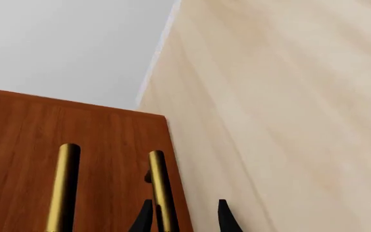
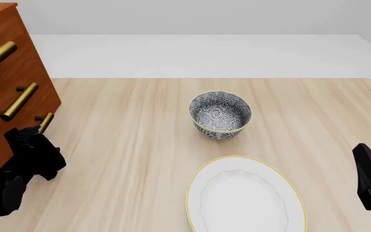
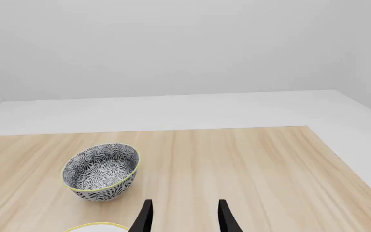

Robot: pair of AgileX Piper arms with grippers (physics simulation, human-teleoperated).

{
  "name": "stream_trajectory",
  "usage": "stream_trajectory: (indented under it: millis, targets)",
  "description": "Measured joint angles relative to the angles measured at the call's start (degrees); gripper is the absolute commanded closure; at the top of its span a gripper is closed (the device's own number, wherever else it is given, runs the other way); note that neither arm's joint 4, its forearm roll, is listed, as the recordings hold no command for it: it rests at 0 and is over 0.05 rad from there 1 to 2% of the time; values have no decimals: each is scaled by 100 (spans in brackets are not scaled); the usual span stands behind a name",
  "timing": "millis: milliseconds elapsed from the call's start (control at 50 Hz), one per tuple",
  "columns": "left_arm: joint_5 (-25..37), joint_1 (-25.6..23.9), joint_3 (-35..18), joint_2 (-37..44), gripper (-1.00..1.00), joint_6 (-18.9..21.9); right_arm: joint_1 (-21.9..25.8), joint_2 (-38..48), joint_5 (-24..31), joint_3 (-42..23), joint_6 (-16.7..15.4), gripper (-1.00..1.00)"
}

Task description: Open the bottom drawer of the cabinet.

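The large reddish-brown polished wood cabinet stands at the left edge of the pale wooden desk, its three brass-handled fronts facing right across the open surface. The bottom drawer, lowest of the three, sits just above the desk; only the tip of its brass bar handle shows in the front view, the rest hidden behind the left gripper. The left wrist view shows that gripper's dark fingers spread, one on either side of the handle without closing on it. The right gripper hangs near the desk's right edge, fingers apart, holding nothing. Between the arms lie a black-and-white patterned bowl mid-desk and a white gold-rimmed plate at the near edge, with bare wood between them and the cabinet.
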Motion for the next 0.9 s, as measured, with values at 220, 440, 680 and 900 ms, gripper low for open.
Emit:
stream_trajectory:
  millis: [220,440,680,900]
  targets:
    - [0,41,-5,11,-100,-141,0,-1,0,0,0,-100]
    - [-1,58,-9,16,-100,-181,0,0,0,0,0,-100]
    - [0,74,-92,64,-100,-291,0,0,0,0,0,-100]
    - [0,94,-144,94,-100,-346,0,1,0,0,-1,-100]
